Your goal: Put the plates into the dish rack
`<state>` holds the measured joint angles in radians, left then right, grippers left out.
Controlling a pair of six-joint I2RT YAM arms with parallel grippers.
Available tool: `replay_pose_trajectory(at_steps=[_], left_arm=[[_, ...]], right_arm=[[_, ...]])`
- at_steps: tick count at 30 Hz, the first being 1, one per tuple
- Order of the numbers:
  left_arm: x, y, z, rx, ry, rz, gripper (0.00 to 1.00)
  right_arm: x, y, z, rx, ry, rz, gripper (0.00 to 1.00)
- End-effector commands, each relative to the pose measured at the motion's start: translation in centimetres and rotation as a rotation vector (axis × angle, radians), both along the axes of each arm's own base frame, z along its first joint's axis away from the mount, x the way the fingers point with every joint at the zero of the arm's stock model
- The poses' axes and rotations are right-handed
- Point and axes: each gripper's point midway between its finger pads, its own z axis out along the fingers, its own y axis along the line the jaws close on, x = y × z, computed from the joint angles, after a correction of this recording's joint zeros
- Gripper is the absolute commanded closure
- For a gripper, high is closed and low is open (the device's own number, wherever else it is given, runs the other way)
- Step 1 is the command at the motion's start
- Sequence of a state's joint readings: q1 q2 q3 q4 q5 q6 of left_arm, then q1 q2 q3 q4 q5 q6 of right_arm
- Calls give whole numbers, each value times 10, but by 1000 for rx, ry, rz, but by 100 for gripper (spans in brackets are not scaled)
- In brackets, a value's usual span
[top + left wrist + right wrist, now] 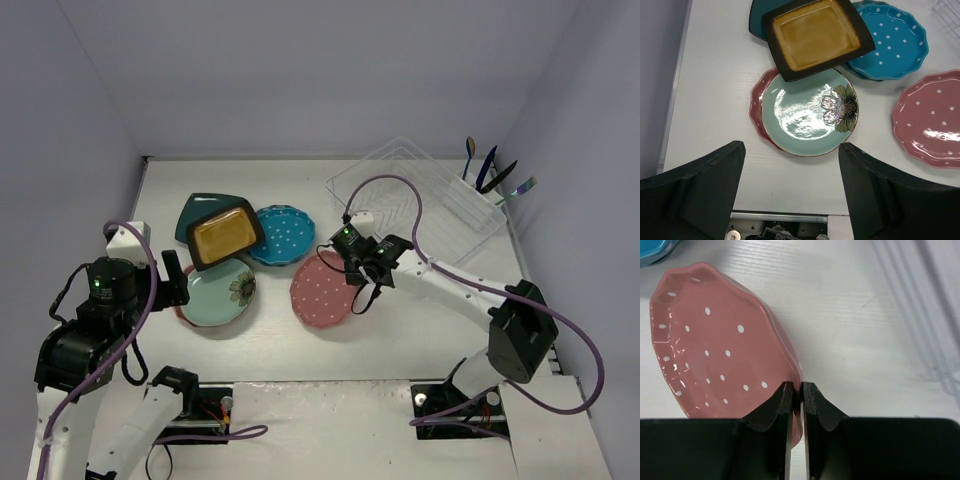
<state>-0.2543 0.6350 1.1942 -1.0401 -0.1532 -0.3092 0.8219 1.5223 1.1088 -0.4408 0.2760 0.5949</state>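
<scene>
Shows a white table [330, 350] with the plates grouped left of centre and the clear dish rack [420, 200] at the far right, utensils [490, 170] standing in its end section. Right gripper [799, 387]: fingers drawn narrow, pinching the scalloped rim of the pink dotted plate [715, 340]; plate placed just left of the rack and apart from it; cannot tell whether raised off the table. Left gripper [791, 146]: fingers spread wide, gripping no plate, poised over the near edge of the mint flower plate [800, 115]. Beneath the mint plate, a second pink rim [756, 100] showing at its left side. Across the far edge of the mint plate, the black-rimmed mustard square plate [812, 35], overlapping also a dark teal square plate [756, 15] behind it and the blue dotted plate [895, 42] to its right. Blue dotted plate near the pink dotted plate, not touching it.
</scene>
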Motion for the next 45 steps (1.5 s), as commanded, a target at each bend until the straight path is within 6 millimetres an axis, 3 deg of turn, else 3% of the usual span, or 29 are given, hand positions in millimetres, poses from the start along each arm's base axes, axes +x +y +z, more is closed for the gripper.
replay_pose_trajectory(at_steps=[1,5,6,9,10,13,16,19,27,31,40,45], left_arm=[[18,-10,14,-40,-55,-13,24],[23,-13,17,-52,-64,-16,24],[25,-14,18,-56,-66,-20,24],[28,-17,18,-69,-62,-24,24],[29,-19,19,-75,-64,-28,24],[31,-19,19,-76,-58,-26,24],[31,-14,20,-67,-55,5,24],[30,-10,19,-52,-43,21,24],[28,-14,13,-68,-26,13,24],[22,-12,4,-40,3,17,24],[16,-16,-21,1,73,-13,24],[23,-15,-19,16,66,-3,24]], right_arm=[[14,-11,68,-72,-190,62,100],[24,-10,122,-78,-318,113,100],[30,-11,147,-86,-373,136,100],[37,-13,185,-99,-467,167,100],[43,-14,209,-115,-532,186,100],[55,-21,255,-191,-674,230,100],[68,-37,292,-329,-807,223,100],[85,-53,315,-433,-881,211,100],[135,-96,361,-545,-1030,132,100],[158,-121,368,-632,-1056,92,100],[206,-177,376,-832,-1082,-55,100],[240,-195,359,-870,-1057,-88,100]])
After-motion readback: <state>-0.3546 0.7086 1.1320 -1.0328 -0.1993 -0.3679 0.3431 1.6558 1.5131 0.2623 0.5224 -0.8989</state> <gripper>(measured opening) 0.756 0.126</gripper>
